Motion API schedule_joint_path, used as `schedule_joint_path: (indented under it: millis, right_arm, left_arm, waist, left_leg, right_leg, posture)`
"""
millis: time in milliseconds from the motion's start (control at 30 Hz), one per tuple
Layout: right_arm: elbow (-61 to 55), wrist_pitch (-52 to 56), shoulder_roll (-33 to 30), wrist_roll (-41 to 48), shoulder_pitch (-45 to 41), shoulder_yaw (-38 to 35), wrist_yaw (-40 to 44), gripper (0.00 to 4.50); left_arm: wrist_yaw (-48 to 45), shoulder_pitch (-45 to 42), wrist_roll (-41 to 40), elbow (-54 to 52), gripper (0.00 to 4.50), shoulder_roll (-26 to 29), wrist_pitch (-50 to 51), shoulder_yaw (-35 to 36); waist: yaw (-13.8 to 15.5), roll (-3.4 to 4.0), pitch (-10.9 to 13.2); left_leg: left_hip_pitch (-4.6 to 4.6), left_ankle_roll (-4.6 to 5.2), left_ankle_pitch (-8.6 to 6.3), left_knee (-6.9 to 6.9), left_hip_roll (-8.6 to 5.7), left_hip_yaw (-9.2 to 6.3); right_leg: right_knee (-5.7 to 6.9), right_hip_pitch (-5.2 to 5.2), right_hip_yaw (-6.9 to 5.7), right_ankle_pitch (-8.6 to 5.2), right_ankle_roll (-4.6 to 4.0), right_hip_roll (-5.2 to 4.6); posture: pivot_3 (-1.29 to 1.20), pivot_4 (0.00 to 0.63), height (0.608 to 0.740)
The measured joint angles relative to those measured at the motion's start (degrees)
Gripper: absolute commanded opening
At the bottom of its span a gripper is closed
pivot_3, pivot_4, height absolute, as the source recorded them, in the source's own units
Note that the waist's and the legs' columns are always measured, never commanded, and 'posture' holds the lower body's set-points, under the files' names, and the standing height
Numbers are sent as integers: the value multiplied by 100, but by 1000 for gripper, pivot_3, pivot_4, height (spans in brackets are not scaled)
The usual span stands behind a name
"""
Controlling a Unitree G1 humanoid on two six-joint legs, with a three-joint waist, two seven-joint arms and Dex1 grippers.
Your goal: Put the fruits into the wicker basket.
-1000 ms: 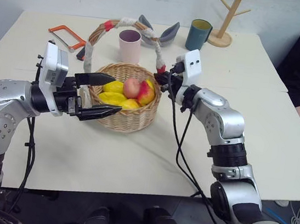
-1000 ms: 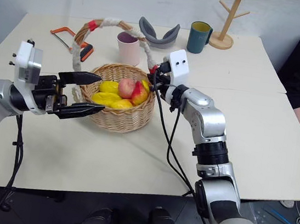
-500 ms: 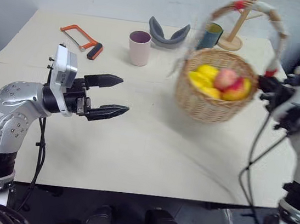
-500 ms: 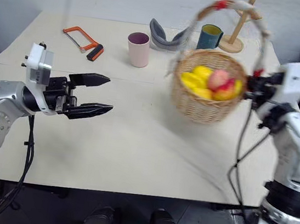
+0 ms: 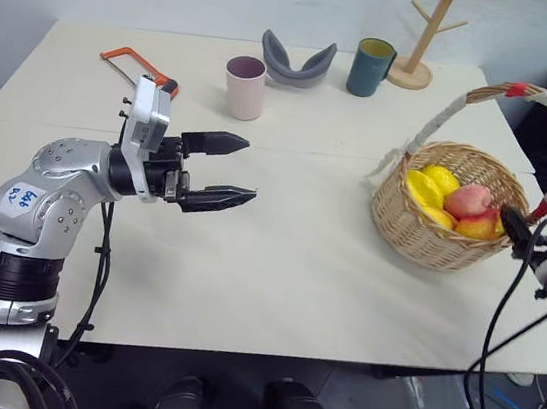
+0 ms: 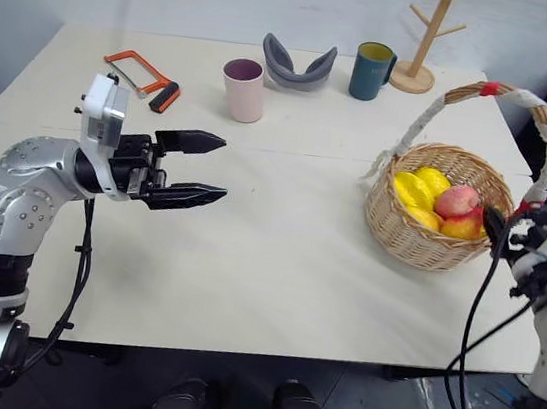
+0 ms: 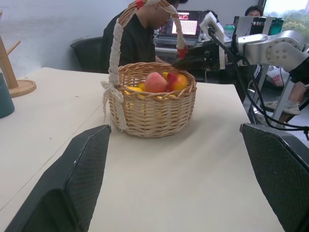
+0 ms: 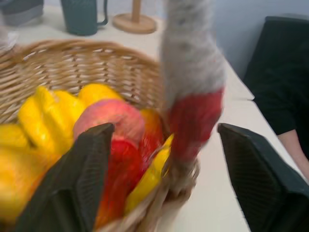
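Since peach (image 5: 468, 199), mango (image 5: 480, 227) and yellow fruits (image 5: 427, 184) all sit inside my wicker basket (image 5: 430, 240), I judge loading finished; left gripper (image 5: 233, 170) and right gripper (image 8: 164, 159) both have jaws wide, empty.

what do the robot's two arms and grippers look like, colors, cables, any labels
Both arms are silver-grey metal with rounded joint housings and black ribbed bands. Each wrist carries a white boxy camera module. The left gripper and right gripper have tapered black fingers with textured pads. Loose black cables run along both arms. A white handwritten sticker marks the left arm.
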Motion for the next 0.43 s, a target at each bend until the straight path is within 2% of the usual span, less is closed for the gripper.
schedule_joint_path:
  millis: [100,233,333,433]
  right_arm:
    - [-437,261,-574,382,694,-676,593,4468]
    - [-606,954,-1611,1100,1828,-2374,1956,4468]
    - [-544,1484,-1923,1434,2502,-3281,2641,4468]
    - [-545,1536,-1815,1571,2765,-3418,2897,4468]
  left_arm:
    - [-45,-32,16,17,4500,-28,-10,-21]
    - [-81,100,53,38,4500,37,-33,45]
    - [-118,129,63,41,4500,43,-33,64]
    - [-75,131,107,42,4500,32,-43,73]
  waist:
    - [76,10,3]
    - [129,11,4]
    - [120,-13,6]
    - [67,-15,7]
  left_leg:
    - [2,5,-3,5,-4,0]
    - [23,14,-8,4,-4,-10]
    - [60,20,-14,-2,-3,-24]
    - [104,41,-41,-22,-4,-16]
  right_leg:
    - [-4,8,0,-1,4,-3]
    - [-26,43,-3,-2,13,2]
    - [-60,96,-8,1,18,5]
    - [-108,156,-5,8,30,0]
  posture:
    - [0,150,740]
    - [0,150,740]
    - [0,150,740]
    - [0,150,740]
